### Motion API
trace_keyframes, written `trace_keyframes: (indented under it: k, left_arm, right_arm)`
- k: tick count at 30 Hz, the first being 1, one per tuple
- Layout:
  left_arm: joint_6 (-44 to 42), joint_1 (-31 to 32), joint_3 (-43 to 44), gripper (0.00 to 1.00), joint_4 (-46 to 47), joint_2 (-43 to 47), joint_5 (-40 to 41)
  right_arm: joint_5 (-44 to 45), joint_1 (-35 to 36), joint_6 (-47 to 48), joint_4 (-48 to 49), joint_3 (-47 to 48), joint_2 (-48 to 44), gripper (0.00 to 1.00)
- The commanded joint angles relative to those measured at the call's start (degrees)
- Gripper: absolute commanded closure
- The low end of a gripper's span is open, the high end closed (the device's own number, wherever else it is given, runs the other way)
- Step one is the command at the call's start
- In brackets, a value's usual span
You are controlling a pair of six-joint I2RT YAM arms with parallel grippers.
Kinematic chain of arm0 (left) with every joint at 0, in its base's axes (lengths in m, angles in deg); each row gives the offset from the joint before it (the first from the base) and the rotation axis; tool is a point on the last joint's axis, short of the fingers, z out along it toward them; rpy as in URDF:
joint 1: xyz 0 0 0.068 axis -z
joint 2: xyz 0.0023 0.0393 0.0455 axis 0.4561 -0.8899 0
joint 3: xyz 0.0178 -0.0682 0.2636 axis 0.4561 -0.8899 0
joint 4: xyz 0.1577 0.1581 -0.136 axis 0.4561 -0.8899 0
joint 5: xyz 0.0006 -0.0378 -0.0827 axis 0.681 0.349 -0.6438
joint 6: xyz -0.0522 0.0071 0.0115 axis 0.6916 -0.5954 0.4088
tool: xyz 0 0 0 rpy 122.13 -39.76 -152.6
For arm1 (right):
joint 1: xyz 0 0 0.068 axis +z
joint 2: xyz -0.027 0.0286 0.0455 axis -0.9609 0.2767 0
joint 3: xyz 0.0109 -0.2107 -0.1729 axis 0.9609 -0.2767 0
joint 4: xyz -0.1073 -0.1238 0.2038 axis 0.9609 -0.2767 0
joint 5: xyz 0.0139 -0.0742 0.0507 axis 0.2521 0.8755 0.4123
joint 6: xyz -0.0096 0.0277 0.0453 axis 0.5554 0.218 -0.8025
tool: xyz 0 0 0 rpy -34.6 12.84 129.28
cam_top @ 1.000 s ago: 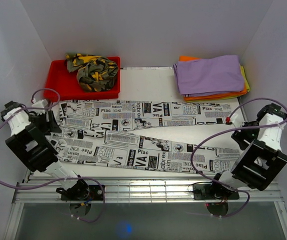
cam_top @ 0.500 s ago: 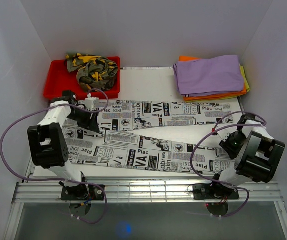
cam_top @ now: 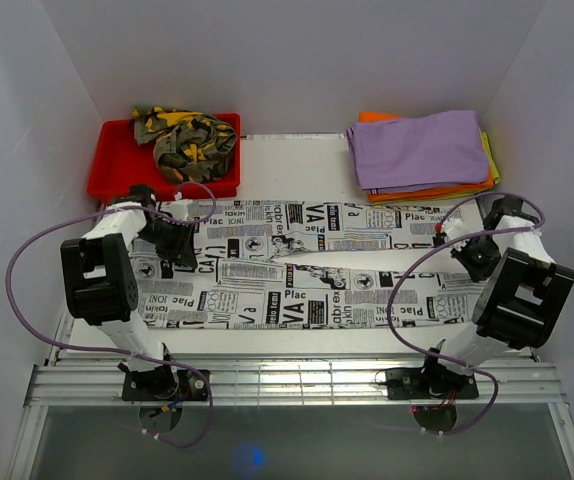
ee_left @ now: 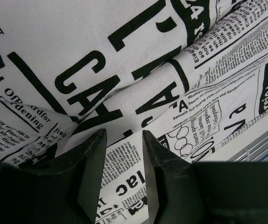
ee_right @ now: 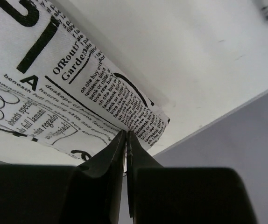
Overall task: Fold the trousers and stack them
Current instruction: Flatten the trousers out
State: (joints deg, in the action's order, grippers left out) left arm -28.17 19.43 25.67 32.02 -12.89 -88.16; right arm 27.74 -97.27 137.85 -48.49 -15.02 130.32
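**Containers: 1.** Red tray point(cam_top: 115, 168), far left corner of the table point(cam_top: 292, 165). Contents: one pair of camouflage trousers point(cam_top: 187, 140), green, yellow and black, crumpled in a heap against the tray's right end. The left part of the tray floor is bare.

**Trousers: 2 pairs.**
- Camouflage trousers: in the tray, as above.
- Newsprint trousers point(cam_top: 307, 290): white with black lettering and pictures. They lie flat across the table's middle and reach from the left arm to the right arm. The two legs run side by side, with a narrow wedge of table showing between them towards the right.

**Folded cloths: 1 stack** point(cam_top: 422, 150), far right corner, directly on the table. Purple lies on top, with orange and yellow edges showing beneath. The number of layers cannot be told.

**Grippers: 2.**
- Left gripper point(ee_left: 123, 135): over the left end of the newsprint trousers, near the tray's front edge. Its jaws stand partly apart, and printed cloth shows through the gap.
- Right gripper point(ee_right: 126, 133): at the right end of the newsprint trousers, near the side wall. Its jaws are closed together, and the tips meet the edge of the cloth. It cannot be told whether any cloth is pinched between them.
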Motion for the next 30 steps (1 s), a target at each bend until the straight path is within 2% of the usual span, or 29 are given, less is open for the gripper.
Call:
trace_keyframes:
  k: [1,2,4,6,9,16,19,23,27,30]
  left_arm:
    - [1.68,0.76,2.15,0.5,1.3,0.87,-1.44]
    - [2.04,1.02,3.64,0.46,1.3,1.13,-1.88]
    - [2.74,2.33,5.32,0.44,1.3,1.31,-1.89]
    - [3.18,3.22,7.68,0.43,1.73,1.05,-1.01]
    - [4.93,3.93,9.62,0.41,3.75,-0.62,2.06]
    - [9.33,3.93,10.16,0.41,6.57,-6.33,10.41]
    - [10.39,3.75,8.59,0.43,6.22,-7.74,12.96]
    - [9.07,3.31,3.85,0.45,5.96,-6.08,14.72]
    - [6.44,3.05,-2.31,0.46,4.73,-2.31,15.16]
    - [4.59,2.96,-6.61,0.47,4.11,2.09,15.08]
  right_arm:
    - [-6.4,1.97,-5.11,-2.27,8.95,2.35,0.9]
    - [-7.47,2.5,-7.73,-2.71,10.53,3.31,0.83]
    - [-10.28,4.43,-9.68,-2.54,14.84,4.37,0.81]
    - [-11.52,6.62,-13.81,-0.45,16.96,6.12,0.74]
    - [-11.09,10.31,-19.16,3.08,21.17,10.94,0.68]
    - [-8.29,14.19,-27.53,6.25,28.74,22.64,0.68]
    - [-5.82,14.63,-26.84,6.42,26.03,24.24,0.7]
    - [-2.57,14.54,-22.37,6.95,16.9,22.05,0.76]
    - [-2.56,13.05,-17.35,6.43,4.44,15.11,0.76]
    - [-2.56,12.43,-14.1,4.41,-1.47,10.89,0.78]
